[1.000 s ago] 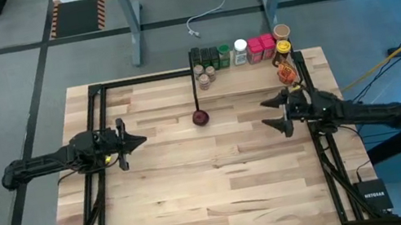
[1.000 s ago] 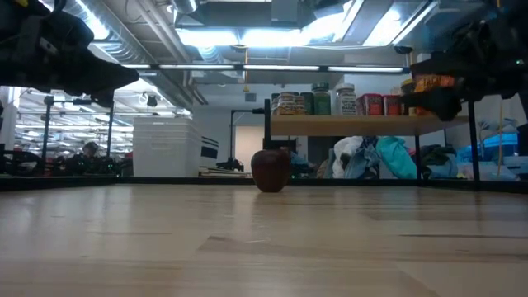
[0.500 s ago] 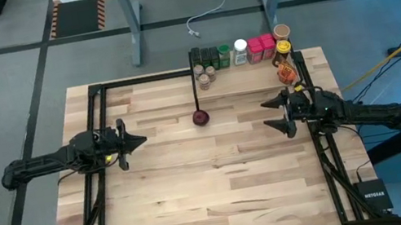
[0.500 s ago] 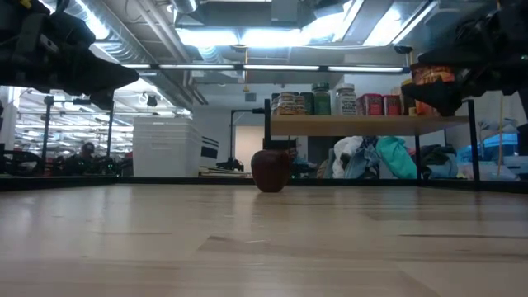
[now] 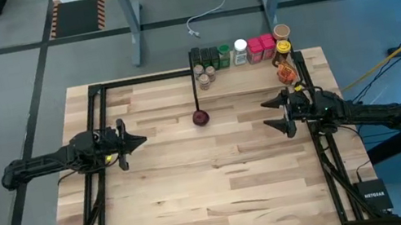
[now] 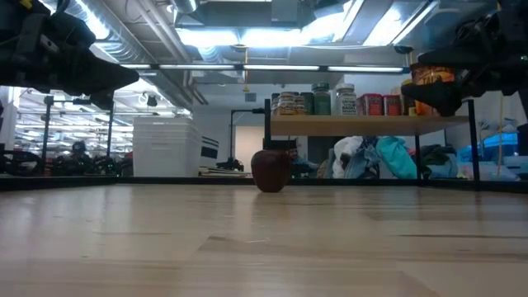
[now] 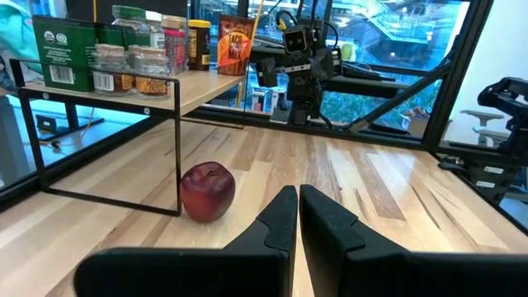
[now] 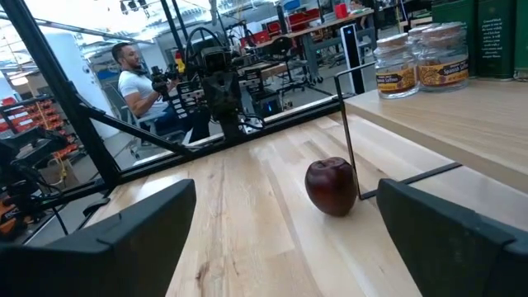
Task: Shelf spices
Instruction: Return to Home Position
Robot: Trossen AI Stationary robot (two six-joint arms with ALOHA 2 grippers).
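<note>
Counter (image 5: 197, 187), at its far edge, carries the shelf (image 5: 248, 79) with the spices (image 5: 239, 52) on top and an apple (image 5: 200, 117) at its front post; left gripper (image 5: 139, 140) is clenched near the left edge, and right gripper (image 5: 269, 114) is released near the shelf's right-edge post, where a stray swing could jolt the frame and topple jars.

At table height the right gripper (image 6: 431, 81) partly hides the right end of the shelf (image 6: 346, 125), and from above the labels on the spices (image 5: 211, 56) are too small to read.

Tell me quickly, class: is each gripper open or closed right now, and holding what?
Left gripper: closed, holding nothing.
Right gripper: open, holding nothing.
</note>
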